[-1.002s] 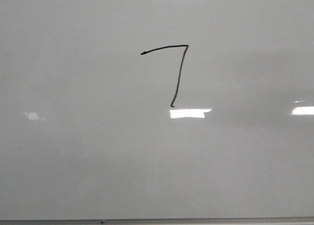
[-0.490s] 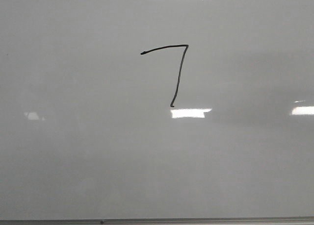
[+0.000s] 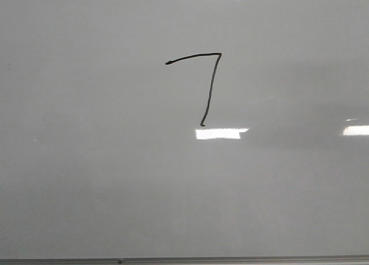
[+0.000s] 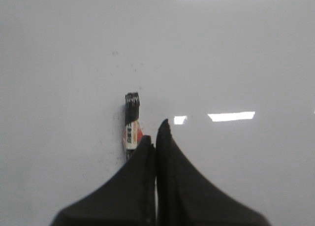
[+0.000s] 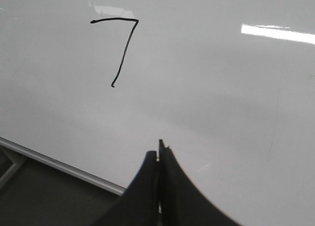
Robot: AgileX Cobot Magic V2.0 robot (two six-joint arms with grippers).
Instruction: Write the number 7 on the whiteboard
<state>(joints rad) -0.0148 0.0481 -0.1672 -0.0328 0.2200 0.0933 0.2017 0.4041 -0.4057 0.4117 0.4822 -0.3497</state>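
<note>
Only the reflections have shifted; the number 7 (image 3: 207,83) stands finished on the whiteboard (image 3: 86,178), beyond our clenched, empty right hand (image 5: 158,149).

Front, right-wrist views sharing number 7 (image 3: 209,86)

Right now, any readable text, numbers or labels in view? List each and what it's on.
"7": hand-drawn in black marker on the whiteboard; the number 7 is clear in the front and right wrist views.
Label on the marker beside the left gripper: red and white with dark print, too blurred to read.
Nothing else legible; the bright patches are light reflections.
</note>
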